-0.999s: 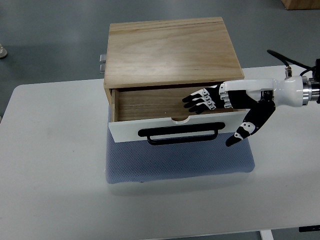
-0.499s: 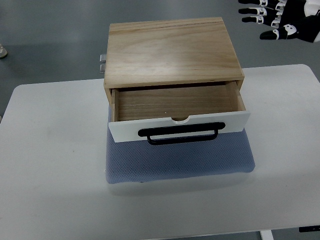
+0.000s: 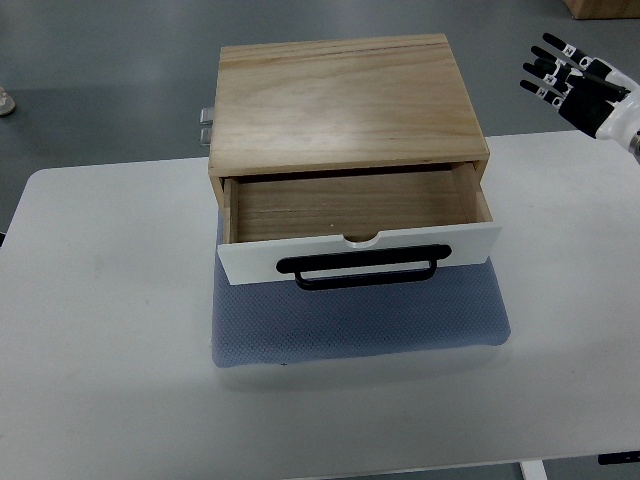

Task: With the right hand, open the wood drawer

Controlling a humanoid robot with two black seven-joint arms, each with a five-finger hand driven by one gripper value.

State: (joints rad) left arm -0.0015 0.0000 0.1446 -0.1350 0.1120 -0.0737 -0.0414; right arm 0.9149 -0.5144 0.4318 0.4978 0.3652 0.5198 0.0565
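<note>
A wooden box (image 3: 345,95) stands on a blue-grey mat (image 3: 360,325) on the white table (image 3: 100,330). Its drawer (image 3: 355,205) is pulled out toward me and is empty inside. The drawer has a white front panel (image 3: 360,257) with a black handle (image 3: 357,270). My right hand (image 3: 572,80) is up at the far right edge, well away from the drawer, with its black fingers (image 3: 545,70) spread and holding nothing. My left arm is not in view.
The table's far edge runs behind the box, with grey floor (image 3: 100,80) beyond. A small metal fitting (image 3: 205,125) sticks out at the box's back left. A brown box corner (image 3: 600,8) shows at the top right.
My right hand left the inside of the open drawer, rose to the top right corner, then came down a little at the right edge. The drawer stays open.
</note>
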